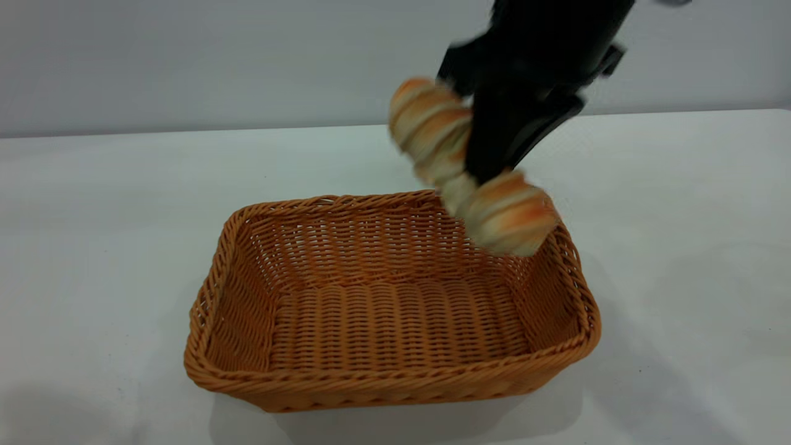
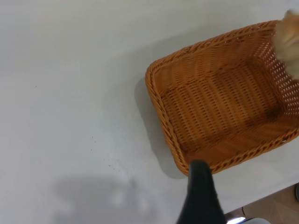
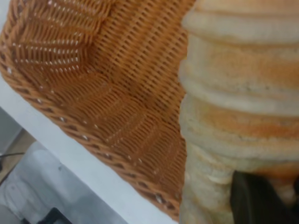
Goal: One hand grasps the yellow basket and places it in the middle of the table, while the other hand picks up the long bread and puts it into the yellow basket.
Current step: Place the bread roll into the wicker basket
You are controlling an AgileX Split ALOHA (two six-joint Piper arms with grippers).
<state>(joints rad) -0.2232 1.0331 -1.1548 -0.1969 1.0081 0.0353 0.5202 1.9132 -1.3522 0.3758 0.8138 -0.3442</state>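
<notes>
The yellow basket (image 1: pixel 383 377) stands empty on the white table (image 1: pixel 93 216), near its middle. My right gripper (image 1: pixel 488 167) is shut on the long bread (image 1: pixel 510 213) across its middle and holds it tilted in the air above the basket's far right corner. In the right wrist view the bread (image 3: pixel 243 93) fills the right side of the frame in front of the basket's wall (image 3: pixel 70 126), with the gripper (image 3: pixel 261 196) dark against it. My left gripper (image 2: pixel 201 196) is outside the exterior view; its wrist view shows it by the basket's rim (image 2: pixel 161 98). It is high above the rim and does not touch it. The bread's end (image 2: pixel 287 39) shows there too.
The table's edge and the floor (image 2: pixel 275 210) show close to the basket in the left wrist view. A pale wall (image 1: pixel 185 62) rises behind the table. White tabletop lies on all sides of the basket.
</notes>
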